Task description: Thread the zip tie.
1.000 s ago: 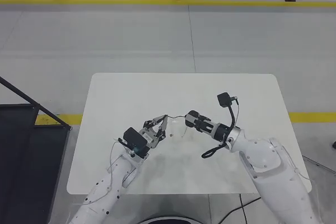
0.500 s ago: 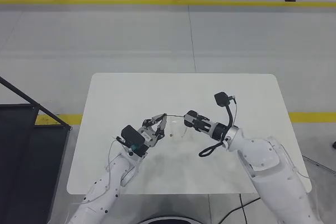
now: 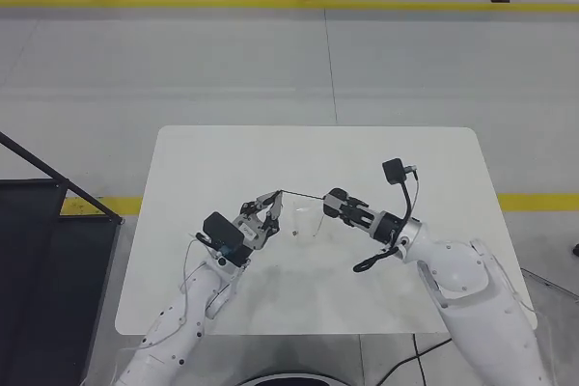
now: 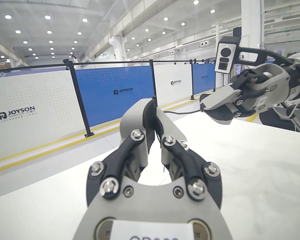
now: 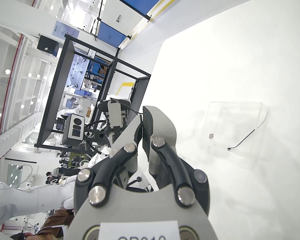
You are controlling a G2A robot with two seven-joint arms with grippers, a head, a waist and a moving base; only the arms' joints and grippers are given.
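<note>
the zip tie (image 3: 302, 198) hangs stretched above the middle of the bench (image 3: 415, 164), one end pinched in the closed jaws of the left gripper (image 3: 273, 202), the other in those of the right gripper (image 3: 332, 200); it runs straight and unlooped, so the threading itself looks not yet done.

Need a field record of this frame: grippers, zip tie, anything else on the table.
left gripper: shut on one end of zip tie
right gripper: shut on the other end
zip tie: black, strung between both grippers, above the table
table: white
clear plastic piece: flat on table, below the grippers
second tie: black, lying on the clear plastic piece
</note>
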